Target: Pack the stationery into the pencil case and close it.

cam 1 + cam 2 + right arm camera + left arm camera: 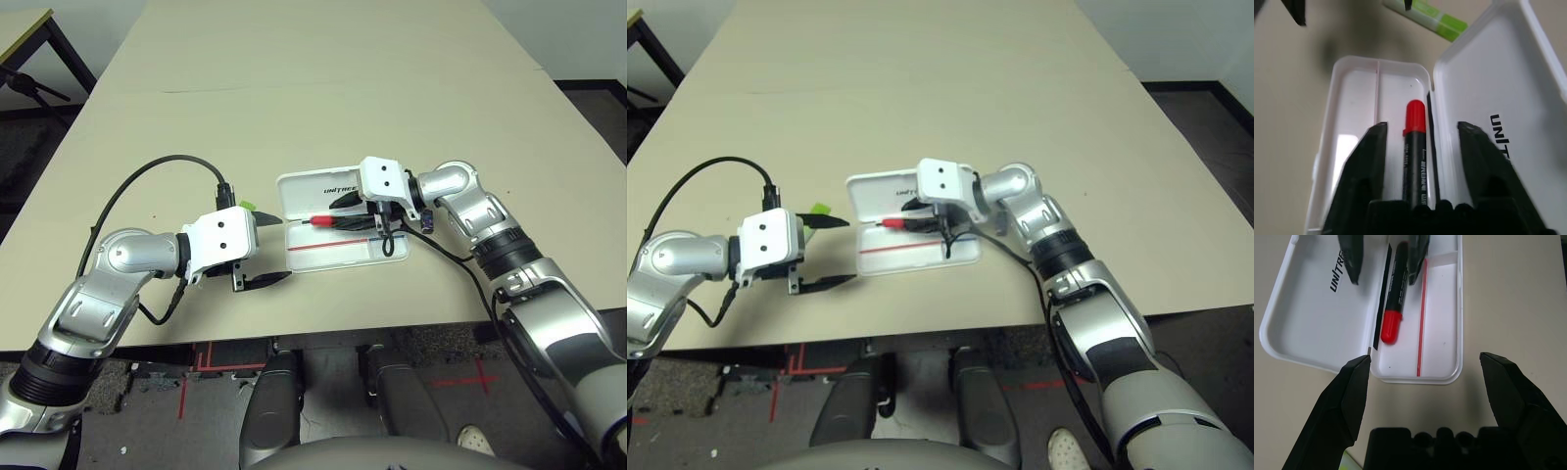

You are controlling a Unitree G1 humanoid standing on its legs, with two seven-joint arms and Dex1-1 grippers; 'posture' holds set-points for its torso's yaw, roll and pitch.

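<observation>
The white pencil case (299, 188) lies open on the table, its "UNITREE" lid folded away from me. The red marker (1391, 308) with its black barrel lies in the tray (1354, 103) along the hinge. My right gripper (1422, 128) hangs over the tray, open, one finger on each side of the marker (1414, 147) with a gap on both sides. At the case's left end my left gripper (284, 250) stands open and holds nothing. The lime-green and white bar (1432, 17) rests on the table just left of the lid, by the left gripper's far finger.
The case sits near the table's front edge (323, 333). Black cables loop from both wrists, the left one (147, 176) arching over the table. A dark table leg and floor (39, 78) show at the far left. Bare tabletop (323, 88) stretches behind the case.
</observation>
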